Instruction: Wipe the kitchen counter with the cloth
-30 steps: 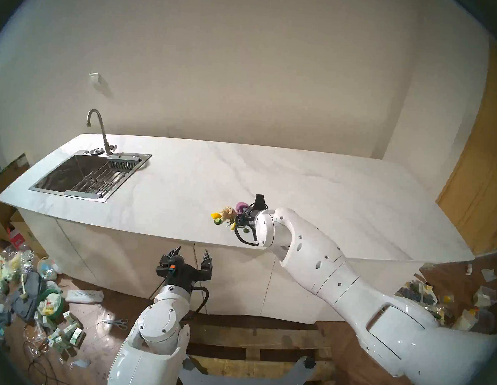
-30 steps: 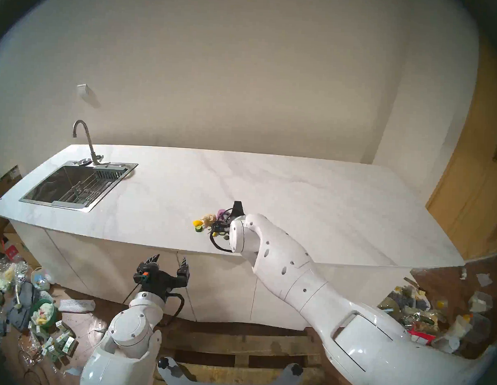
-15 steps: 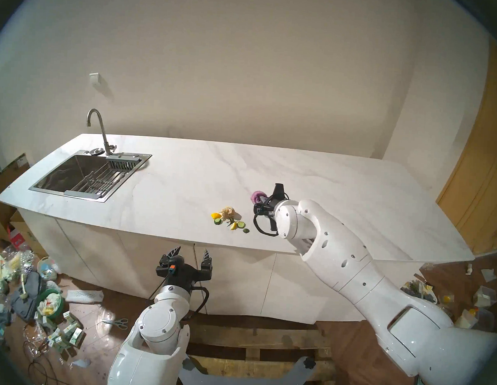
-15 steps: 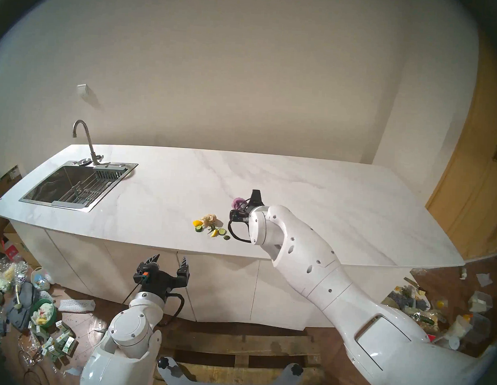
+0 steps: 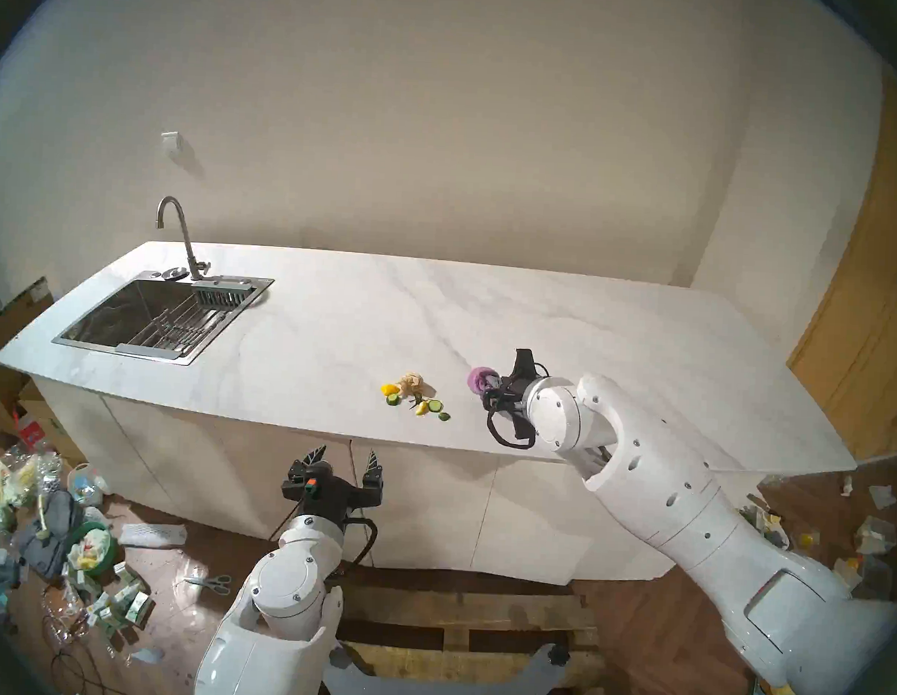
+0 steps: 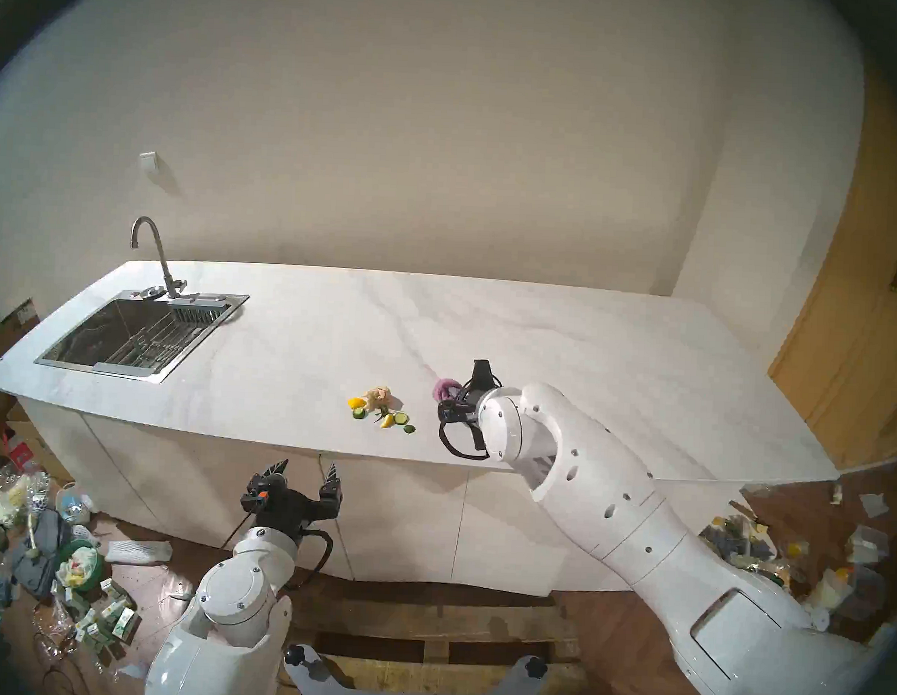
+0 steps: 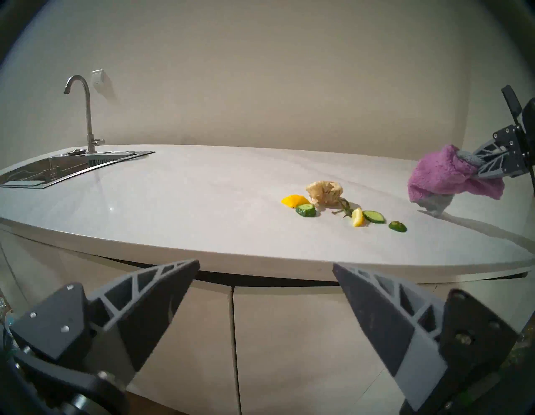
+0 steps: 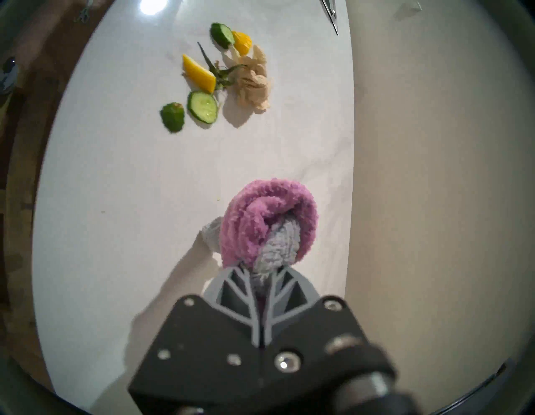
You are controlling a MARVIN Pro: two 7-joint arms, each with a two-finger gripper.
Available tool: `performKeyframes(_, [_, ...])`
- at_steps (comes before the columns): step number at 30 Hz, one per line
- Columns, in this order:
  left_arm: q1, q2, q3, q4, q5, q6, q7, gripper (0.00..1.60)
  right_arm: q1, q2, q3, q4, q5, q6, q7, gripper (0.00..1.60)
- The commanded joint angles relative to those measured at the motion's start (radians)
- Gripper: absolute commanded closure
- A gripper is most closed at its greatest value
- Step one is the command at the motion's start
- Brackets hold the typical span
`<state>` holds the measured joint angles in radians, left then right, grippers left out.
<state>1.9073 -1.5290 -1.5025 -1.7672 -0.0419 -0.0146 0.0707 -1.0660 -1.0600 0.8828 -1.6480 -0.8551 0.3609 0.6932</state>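
The white marble-look kitchen counter (image 5: 334,324) (image 7: 173,188) runs across both head views. The purple fuzzy cloth (image 5: 480,379) (image 6: 443,388) (image 7: 445,176) (image 8: 269,214), with a grey-blue patch, is bunched in my right gripper (image 5: 495,386) (image 8: 262,271), which is shut on it. It hangs low over the counter, to the right of the food scraps; whether its grey corner touches the surface I cannot tell. My left gripper (image 5: 347,450) (image 7: 265,262) is open and empty, just in front of the counter's front edge, facing the cabinet fronts.
Cucumber slices and yellow pieces (image 5: 418,403) (image 8: 202,87) lie near the front edge beside a beige paper wad (image 5: 413,382) (image 7: 324,192). A steel sink (image 5: 155,316) with a faucet (image 5: 176,235) is at the left end. Litter covers the floor on both sides.
My right arm has carried the cloth to the right, from over the food scraps to a spot clear of them. The scraps now show fully. The left arm has not moved.
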Motion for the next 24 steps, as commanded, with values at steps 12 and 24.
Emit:
performKeyframes(12, [-0.007, 0.0, 0.002, -0.027, 0.0, -0.008, -0.002, 0.0, -0.094, 0.152, 0.046, -0.25, 0.119, -0.1, 0.104, 1.6])
performKeyframes(24, [-0.002, 0.001, 0.002, -0.035, -0.002, -0.006, -0.003, 0.0, -0.167, 0.153, 0.06, -0.35, 0.051, -0.018, -0.017, 1.6])
